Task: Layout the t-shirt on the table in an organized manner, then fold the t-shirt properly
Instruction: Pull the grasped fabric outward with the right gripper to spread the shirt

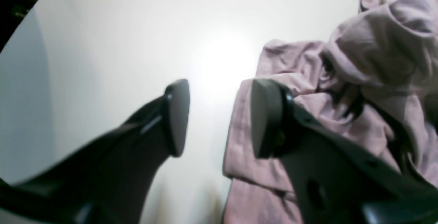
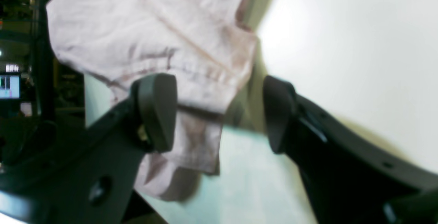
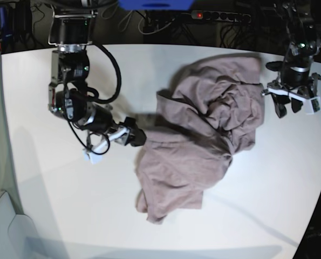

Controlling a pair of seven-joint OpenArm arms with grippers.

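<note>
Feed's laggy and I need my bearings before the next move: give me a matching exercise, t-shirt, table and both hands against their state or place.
1 t-shirt
2 table
3 left hand
4 right hand

A open, at the shirt's edge, base view's left
B crumpled in a heap
C open, beside the shirt, base view's right
D white and smooth

Pairs: 1-B, 2-D, 3-C, 4-A
</note>
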